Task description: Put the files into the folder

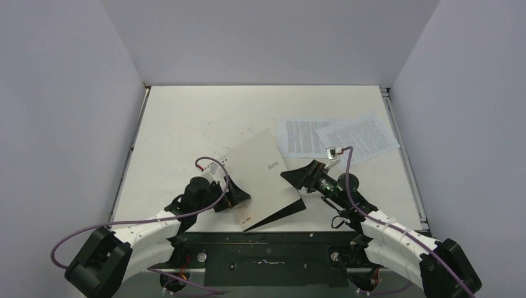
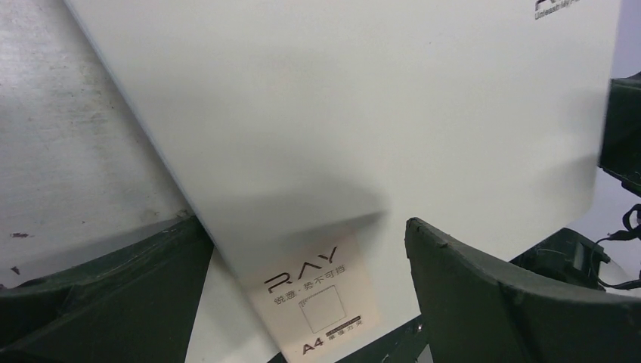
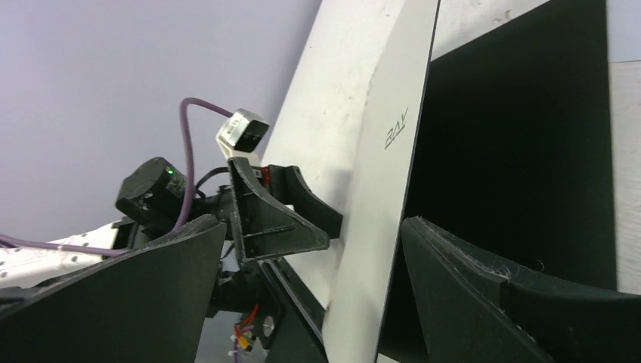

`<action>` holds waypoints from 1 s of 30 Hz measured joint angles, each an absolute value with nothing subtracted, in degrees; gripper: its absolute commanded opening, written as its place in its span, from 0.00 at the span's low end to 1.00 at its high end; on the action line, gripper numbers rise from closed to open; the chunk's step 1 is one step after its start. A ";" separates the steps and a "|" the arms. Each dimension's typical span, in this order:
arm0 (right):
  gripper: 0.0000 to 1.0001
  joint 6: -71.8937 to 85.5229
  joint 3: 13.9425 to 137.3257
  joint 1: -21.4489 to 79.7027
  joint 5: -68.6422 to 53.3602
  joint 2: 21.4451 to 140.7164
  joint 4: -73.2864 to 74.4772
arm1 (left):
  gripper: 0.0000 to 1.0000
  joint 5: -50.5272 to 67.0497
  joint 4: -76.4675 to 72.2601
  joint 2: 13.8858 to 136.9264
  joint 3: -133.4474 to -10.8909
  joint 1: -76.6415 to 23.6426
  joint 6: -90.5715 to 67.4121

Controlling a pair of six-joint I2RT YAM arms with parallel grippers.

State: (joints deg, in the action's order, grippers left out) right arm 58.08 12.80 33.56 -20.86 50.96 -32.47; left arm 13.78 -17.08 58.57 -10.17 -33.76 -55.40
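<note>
Straddling opposite edges of the folder (image 1: 263, 174), left fingers (image 2: 113, 302) and right fingers (image 3: 469, 287) gape wide; files (image 1: 310, 136) lie beyond.

I see the folder (image 1: 263, 177) centre-frame, grey logo cover propped ajar over its black inside, and two printed files (image 1: 338, 138) overlapping flat at upper right.

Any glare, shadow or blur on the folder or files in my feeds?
Top external: even light, no glare; the files are sharp, print too small to read. Left wrist: a soft shadow crosses the folder cover, label legible. Right wrist: the folder's black inside shows no detail; its pale cover edge is sharp.
</note>
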 measured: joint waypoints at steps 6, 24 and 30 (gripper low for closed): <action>0.90 62.35 11.40 37.34 -23.75 51.99 -34.41 | 0.96 15.64 -20.08 54.98 -8.36 -33.52 -56.71; 0.90 59.00 13.78 40.66 -20.60 48.36 -22.52 | 0.96 19.07 -26.35 50.68 -7.05 -32.99 -58.08; 0.69 55.00 16.12 40.66 -18.06 44.34 -15.49 | 0.96 19.57 -25.78 49.91 -7.14 -32.21 -57.76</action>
State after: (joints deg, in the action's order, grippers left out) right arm 55.00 16.12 40.66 -18.06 44.34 -15.49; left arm 19.57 -25.78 49.91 -7.14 -32.21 -57.76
